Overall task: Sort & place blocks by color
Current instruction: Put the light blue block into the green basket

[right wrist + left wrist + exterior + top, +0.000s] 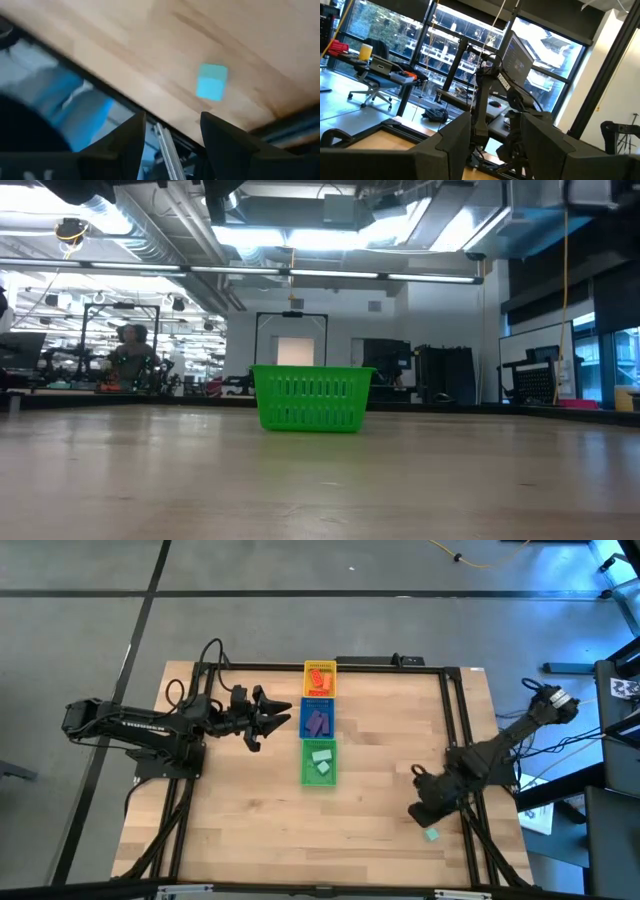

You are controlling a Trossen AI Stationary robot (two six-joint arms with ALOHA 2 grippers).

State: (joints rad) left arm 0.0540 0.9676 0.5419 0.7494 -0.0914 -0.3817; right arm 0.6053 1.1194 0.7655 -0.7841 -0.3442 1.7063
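White lettering runs along the left arm's dark link in the high view, too small to read. On the light wooden desk (250,810) three square trays stand in a row, touching: a yellow plastic tray (320,677) holding orange-red toy blocks (320,678), a blue plastic tray (318,717) holding purple toy blocks (318,721), and a green plastic tray (320,762) holding pale mint toy blocks (322,762). One stray teal block (432,834) lies near the desk's front right edge; in the right wrist view the same teal block (211,82) sits alone on bare wood close to the black frame rail.

The left gripper (289,716) hovers just beside the blue tray, fingers partly open and empty. The right gripper (420,817) hangs just beside the stray teal block, fingers apart, gripping nothing.

The low view shows the green tray's slotted wall (312,397) and a person (128,360) far behind.
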